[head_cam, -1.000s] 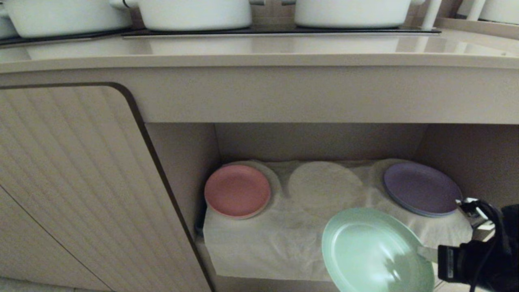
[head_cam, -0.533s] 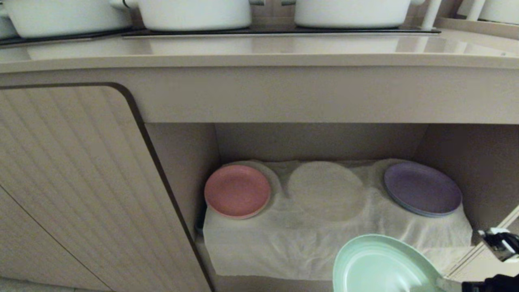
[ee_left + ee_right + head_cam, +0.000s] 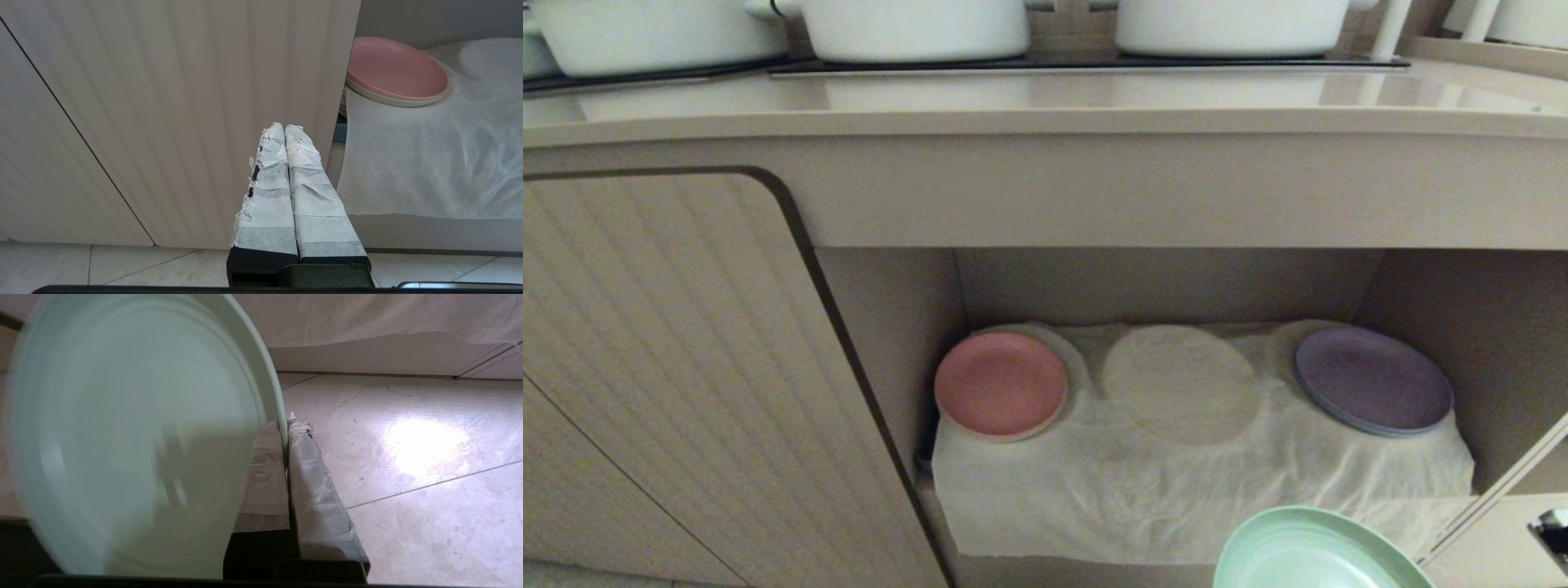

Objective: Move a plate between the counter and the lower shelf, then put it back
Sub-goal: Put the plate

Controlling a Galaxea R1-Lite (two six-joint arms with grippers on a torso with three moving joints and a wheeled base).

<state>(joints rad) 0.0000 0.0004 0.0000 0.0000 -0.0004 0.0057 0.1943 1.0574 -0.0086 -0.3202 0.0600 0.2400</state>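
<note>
Scanning from left to right, no brand, label or readable writing was found on any surface. At the far left, the ribbed cabinet door [image 3: 686, 367] was seen, and in front of it the left gripper [image 3: 284, 127] was parked with its taped fingers [image 3: 267, 192] pressed together on nothing. On the lower shelf [image 3: 1176, 490], draped in wrinkled white cloth, the pink plate [image 3: 1001, 384] was set on the left mound, the middle mound [image 3: 1180, 384] was left covered only by cloth, and the purple plate [image 3: 1372, 380] was set on the right mound. Above, the counter [image 3: 1045, 102] was topped by white pots [image 3: 915, 28], each cut off by the frame's upper edge. The plate [image 3: 1319, 555], mint green, was held off the shelf, below and in front of the cloth's hanging edge, and only its upper arc was shown in the head view. Compared with a second earlier, it had been drawn lower and rightward, and the right arm had nearly passed out of the head view. In the right wrist view the plate [image 3: 135, 437] was blurred, and its rim was pinched between the closed right gripper [image 3: 286, 420] fingers [image 3: 314, 490] above the tiled floor [image 3: 429, 477].
</note>
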